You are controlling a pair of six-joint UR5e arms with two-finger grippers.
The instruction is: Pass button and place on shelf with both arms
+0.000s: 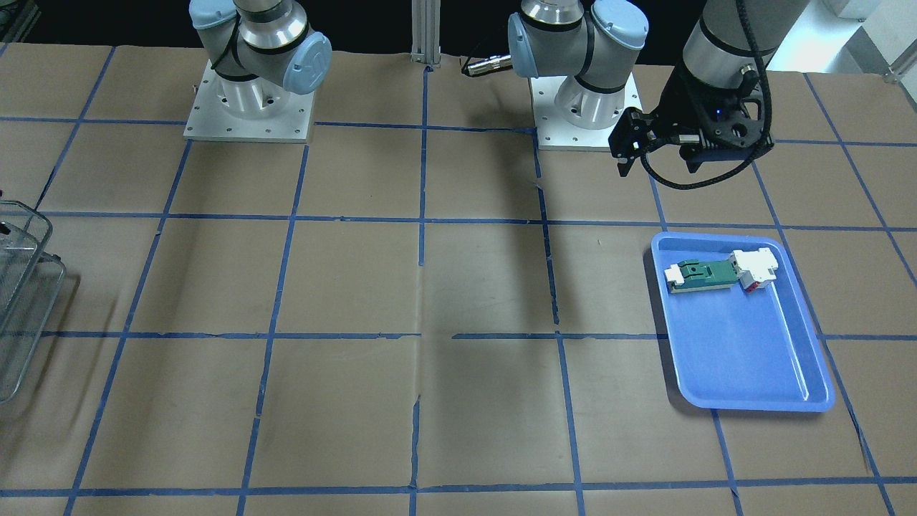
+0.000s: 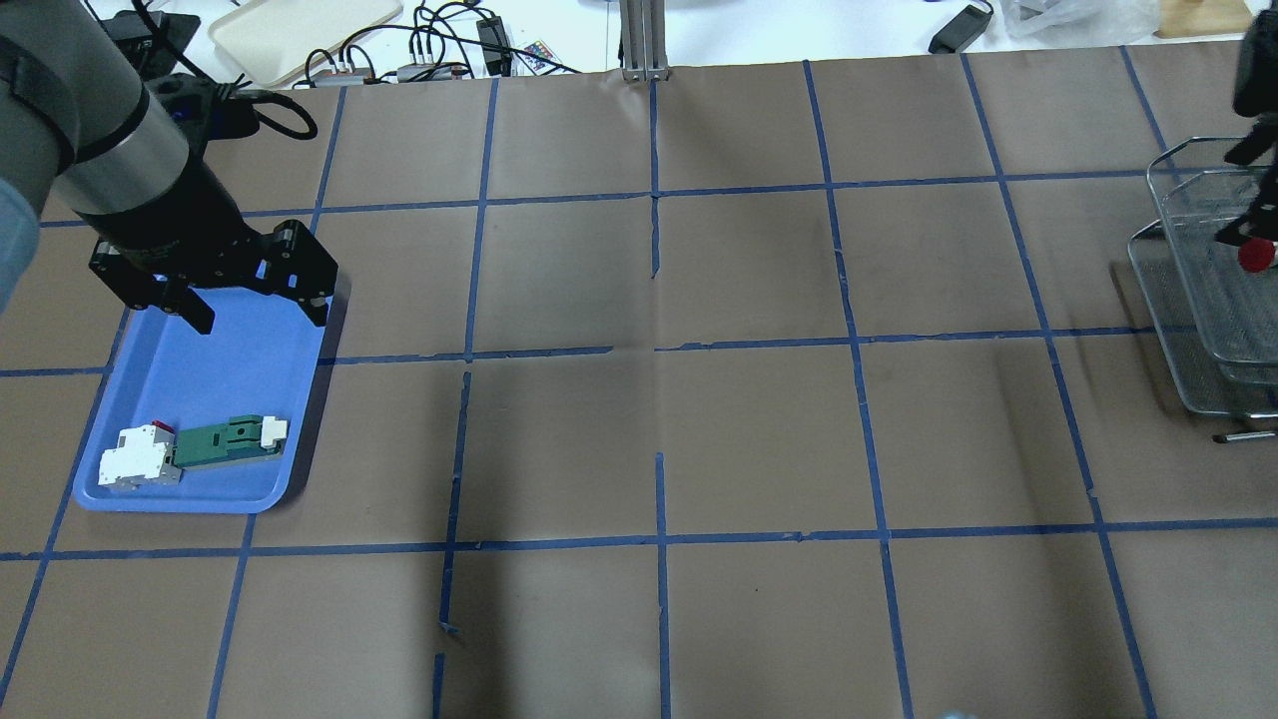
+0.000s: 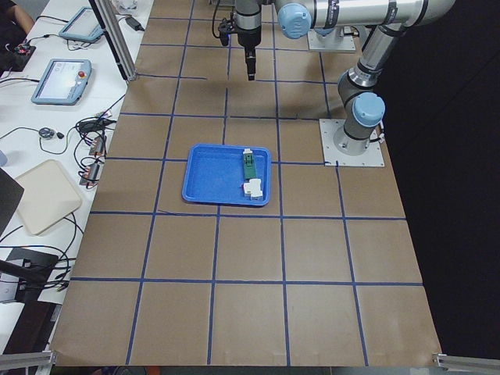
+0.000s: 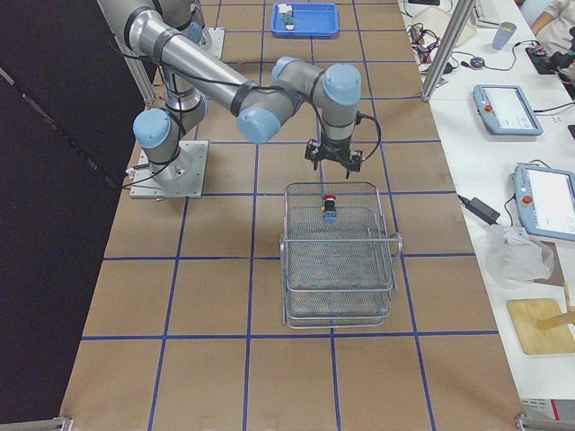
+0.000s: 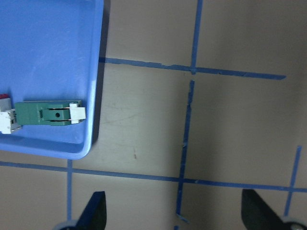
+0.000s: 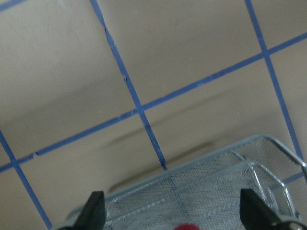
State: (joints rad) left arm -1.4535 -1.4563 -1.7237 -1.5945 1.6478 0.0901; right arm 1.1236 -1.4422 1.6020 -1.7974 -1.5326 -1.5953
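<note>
The button (image 4: 330, 208), with its red cap and bluish block, sits in the top level of the wire-mesh shelf (image 4: 337, 269). Its cap also shows in the overhead view (image 2: 1256, 256) and at the bottom edge of the right wrist view (image 6: 187, 226). My right gripper (image 4: 334, 162) hangs open and empty just above the shelf's rim on the side toward the table's middle, apart from the button; its fingers (image 6: 94, 211) are spread wide. My left gripper (image 2: 260, 315) is open and empty above the bare table beside the blue tray.
The blue tray (image 2: 200, 389) lies at the table's left end and holds a green-and-white part (image 2: 225, 441) and a white block with a red tab (image 2: 140, 461). The shelf (image 2: 1198, 300) stands at the right edge. Brown paper with blue tape lines covers the table.
</note>
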